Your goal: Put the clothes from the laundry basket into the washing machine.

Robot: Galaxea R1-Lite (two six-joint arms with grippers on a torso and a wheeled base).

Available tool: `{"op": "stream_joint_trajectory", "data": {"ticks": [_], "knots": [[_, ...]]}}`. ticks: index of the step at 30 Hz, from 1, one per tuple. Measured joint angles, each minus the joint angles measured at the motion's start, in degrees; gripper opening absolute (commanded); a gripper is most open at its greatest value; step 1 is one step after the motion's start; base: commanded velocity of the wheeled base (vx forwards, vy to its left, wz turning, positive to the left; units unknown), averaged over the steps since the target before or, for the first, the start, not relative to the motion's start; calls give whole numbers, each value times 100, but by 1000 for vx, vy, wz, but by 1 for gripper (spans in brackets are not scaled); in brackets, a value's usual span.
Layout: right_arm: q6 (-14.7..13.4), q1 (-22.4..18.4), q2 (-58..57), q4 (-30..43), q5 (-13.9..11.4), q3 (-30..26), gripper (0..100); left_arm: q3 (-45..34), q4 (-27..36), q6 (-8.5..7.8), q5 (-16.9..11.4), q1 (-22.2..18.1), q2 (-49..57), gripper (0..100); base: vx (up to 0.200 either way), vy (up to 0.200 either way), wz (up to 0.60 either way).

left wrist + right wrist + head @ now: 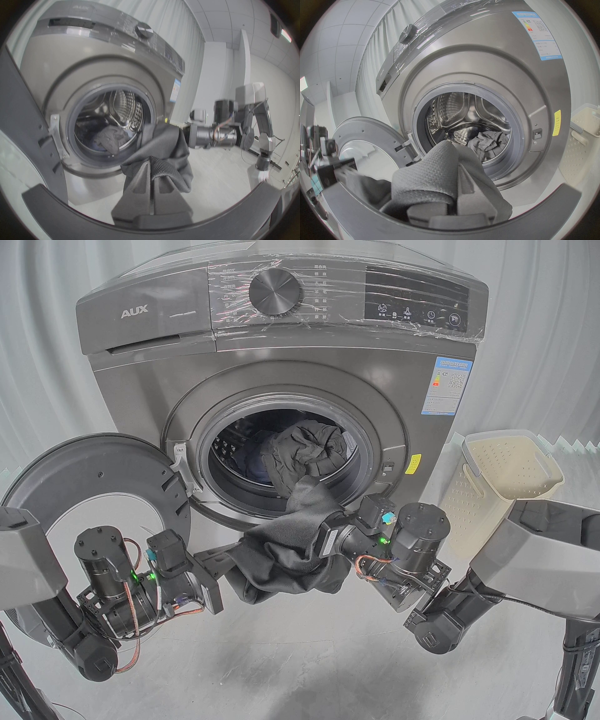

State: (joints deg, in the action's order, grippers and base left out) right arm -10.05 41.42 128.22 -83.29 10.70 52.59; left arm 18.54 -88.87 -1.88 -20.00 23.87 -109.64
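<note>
The grey washing machine stands open, with a dark grey garment lying in its drum. A black garment hangs between my two grippers in front of the machine. My left gripper is shut on its left lower edge; in the left wrist view the fingers pinch the cloth. My right gripper is shut on the cloth's right side, with the fabric draped over its fingers. The cream laundry basket stands to the right of the machine, and I see no clothes inside it.
The round machine door is swung wide open to the left, just behind my left arm. Grey floor lies free in front of the machine. A pale curtain hangs behind it.
</note>
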Motion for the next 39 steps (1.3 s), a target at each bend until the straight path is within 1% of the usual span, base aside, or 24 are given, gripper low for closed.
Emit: {"op": "stream_joint_trajectory", "data": {"ticks": [2, 4, 5, 12, 14, 16, 19, 23, 25, 28, 29, 33, 36, 38, 39], "knots": [[-5, 16, -24, -2, 2, 9, 0, -57, 0, -46, -40, -2, -135, 0, 0, 0, 0], [-13, 17, -40, 0, 2, 9, 0, -57, -9, -52, -55, -11, -229, 0, 0, 0, 0], [-13, 22, -46, 0, 2, 11, 0, -60, -9, -55, -62, -11, -268, 100, 0, 0, 0], [-10, -41, -68, 7, 2, 74, 0, -245, -6, -57, -169, -20, -395, 100, 0, 0, 0], [-10, -102, -71, 11, 0, 127, 0, -325, -6, -59, -260, -15, -411, 100, 0, 0, 0], [-7, -185, -71, 18, 2, 229, 0, -416, -9, -72, -455, -4, -422, 100, 0, 0, 0], [-10, -290, -71, 33, 2, 367, 0, -523, -6, -91, -541, 0, -425, 100, 0, 0, 0], [-7, -339, -74, 85, 11, 488, 0, -653, -9, -178, -564, -2, -424, 100, 0, 0, 0], [-7, -352, -77, 128, 11, 553, 0, -735, -4, -246, -649, -2, -424, 100, 0, 0, 0], [-10, -356, -77, 145, 13, 628, 0, -863, -6, -302, -831, -6, -422, 100, 0, 0, 0], [-11, -352, -77, 143, 24, 650, 0, -895, -6, -310, -846, -11, -422, 100, 0, 0, 0], [-13, -289, -77, 143, 60, 664, 0, -833, -6, -310, -755, -4, -435, 100, 0, 0, 0], [-11, -149, -77, 143, 67, 667, 0, -639, -6, -283, -521, 18, -472, 100, 0, 0, 0], [-11, -27, -77, 141, 71, 647, 0, -483, -6, -230, -354, 40, -500, 100, 0, 0, 0], [-7, 30, -77, 141, 71, 636, 0, -422, -6, -202, -319, 49, -511, 100, 0, 0, 0]]}}
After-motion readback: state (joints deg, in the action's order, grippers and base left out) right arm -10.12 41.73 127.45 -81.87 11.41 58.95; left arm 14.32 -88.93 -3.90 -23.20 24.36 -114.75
